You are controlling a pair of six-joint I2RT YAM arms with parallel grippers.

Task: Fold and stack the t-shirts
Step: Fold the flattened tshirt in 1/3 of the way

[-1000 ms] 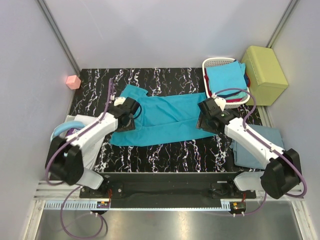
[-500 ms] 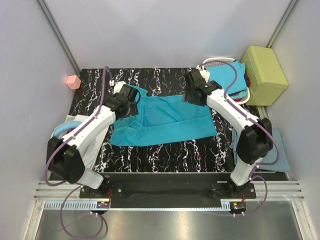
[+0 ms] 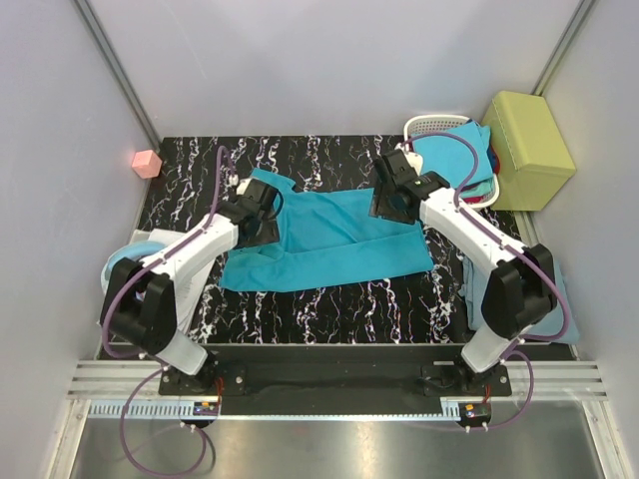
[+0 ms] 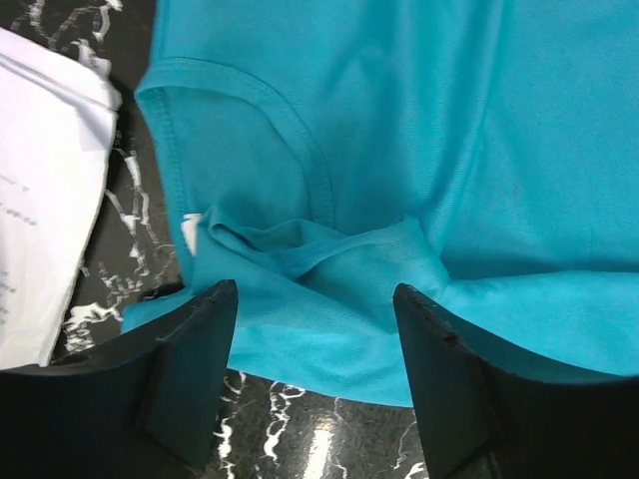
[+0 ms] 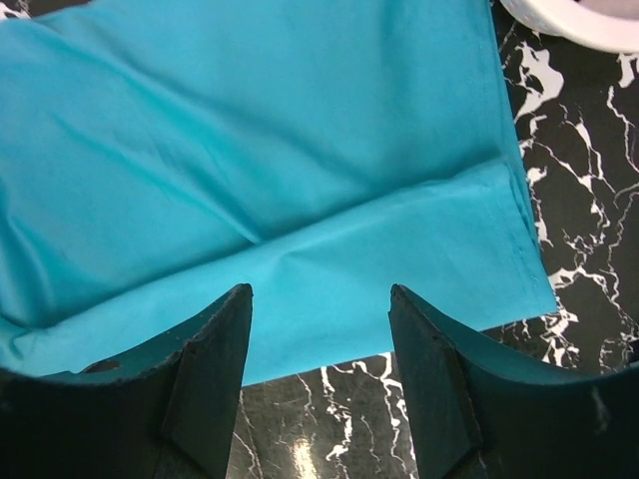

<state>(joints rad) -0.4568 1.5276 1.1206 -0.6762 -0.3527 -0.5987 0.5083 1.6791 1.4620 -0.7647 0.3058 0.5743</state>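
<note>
Cloth: the teal t-shirt [image 3: 329, 239] looks like a thin, soft knit. I judge it light and limp, so it will sag from any pinch, hold no shape of its own, and wrinkle if dragged.
Hold: the best places seem to be edges and corners, where one layer can be pinched flat against the surface [image 3: 329, 299]. On the left that means the shoulder beside the neckline [image 4: 290, 130]. On the right it means the hem corner [image 5: 519, 249]. A pinch at both ends together should keep the fold line straight.
Look: it is plain teal with a stitched, ribbed collar. The body lies mostly smooth, with one long crease running towards the hem. A bunched tuck of cloth [image 4: 319, 249] sits just below the collar and probably needs flattening.
Place: it is spread across the middle of the black marbled surface, collar end to the left and hem end to the right.
Left jaws: they are parted and hang over the collar end, with the bunched tuck between the tips. They grip nothing.
Right jaws: they are also parted and hang over the hem end, near its corner. They hold nothing.
Other shirts: a bright blue shirt [image 3: 454, 150] lies folded in the white basket [image 3: 424, 125] at the back right. A grey-blue shirt [image 3: 564, 304] lies at the right edge, well apart from the teal one.
</note>
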